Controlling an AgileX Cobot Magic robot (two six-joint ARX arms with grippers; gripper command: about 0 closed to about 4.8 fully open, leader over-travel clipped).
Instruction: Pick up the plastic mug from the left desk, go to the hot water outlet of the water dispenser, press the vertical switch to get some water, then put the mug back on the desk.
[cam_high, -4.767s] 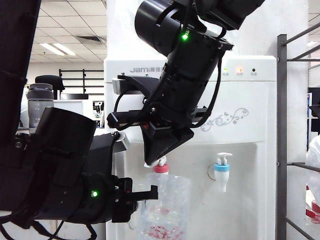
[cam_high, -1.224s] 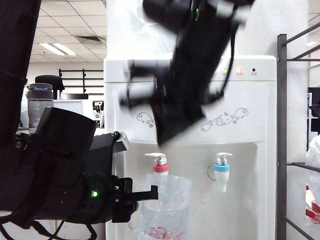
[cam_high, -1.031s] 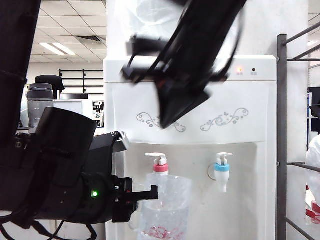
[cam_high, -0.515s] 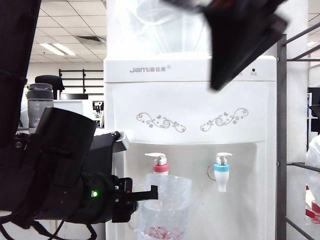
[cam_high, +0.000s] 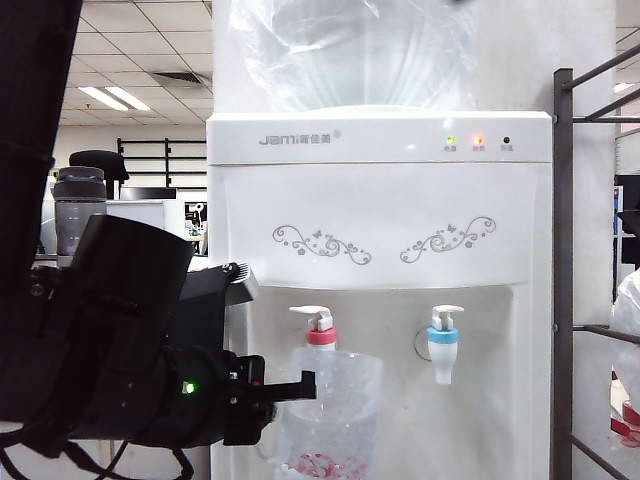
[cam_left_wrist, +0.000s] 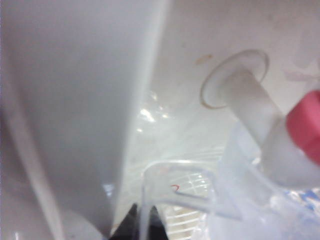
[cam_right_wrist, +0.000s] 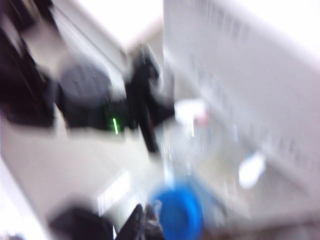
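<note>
Exterior view: the plastic mug (cam_high: 330, 412) is held under the hot water outlet (cam_high: 321, 337) of the water dispenser (cam_high: 380, 300), gripped at its handle side by the left gripper (cam_high: 290, 390), whose fingers are clamped shut on it. The mug is judged to be placed there so that anything drawn from the red-collared tap falls inside its rim; it is kept upright, just below the spout and close against the recessed front panel of the dispenser. The vertical switch (cam_high: 313, 317) above the red collar is seen untouched, with nothing resting on it, and the blue-collared tap (cam_high: 443, 340) is seen well apart, toward the right side of the recess. Little or no water can be made out through the dimpled wall, so the filling step is judged not clearly finished. The right gripper (cam_right_wrist: 145, 220) is absent from this view altogether; only the blurred right wrist view shows its dark tips, pressed together and holding nothing, looking from a distance at the dispenser, the left arm and the mug. The left wrist view supplies what the exterior view cannot: the clear handle (cam_left_wrist: 175, 190) pinched at the dark fingertips, and the white tap stem (cam_left_wrist: 250, 100) with its red collar directly above the mug's rim (cam_left_wrist: 260, 170).
</note>
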